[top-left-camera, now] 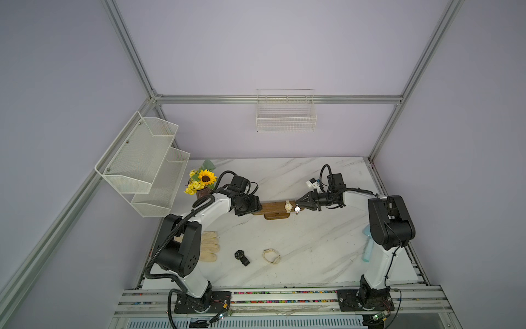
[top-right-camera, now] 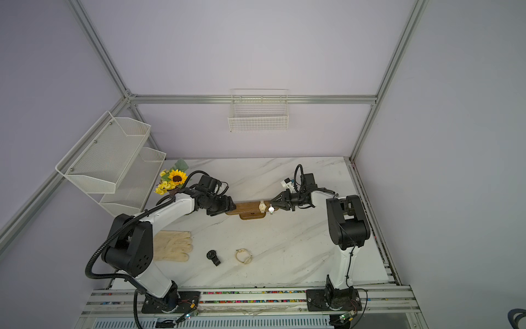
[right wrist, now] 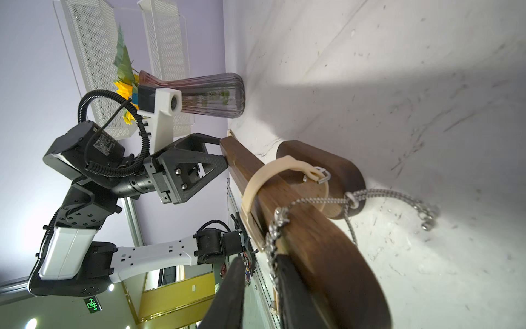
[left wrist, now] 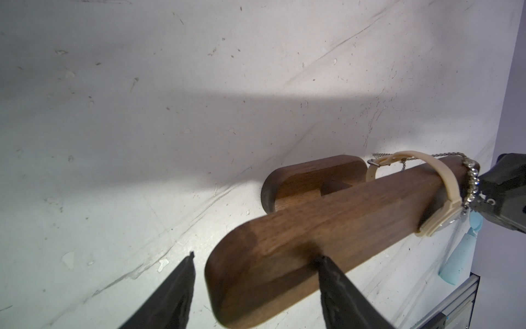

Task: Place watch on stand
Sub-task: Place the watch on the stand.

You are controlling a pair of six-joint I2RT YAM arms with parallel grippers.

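Silver watch sits on the stand, looped round the bar close to its rounded right end. The head hangs down one side, and the chain runs over the top with its tail hanging free on the other. As far as I can see the chain is closed into a loop.

Right hand: jaws parted narrowly, and one finger lies right against the watch head. It doesn't look pinched.

Left hand: jaws wide and straddling the bar's other end, one finger on the wood, a sliver of gap at the other. I read that as bracing, not clamping.

Risks:
- The jewelled bezel or a chain link could catch on the finger during retreat and drag the watch off the end.
- Head and tail weights are uneven and the wood is smooth, so the chain could slide round the bar.
- The bar is long and the oval base small, so a sideways tug could tip or swing the stand.
- The cream watch sits just beside it and could get nudged.

Materials: the bar is dark wood, smooth, with rounded ends. The chain is fine metal links, limp and slippery. The cream strap looks like rubbery plastic, buckled loosely round the bar. The tabletop is marble-patterned and scuffed.
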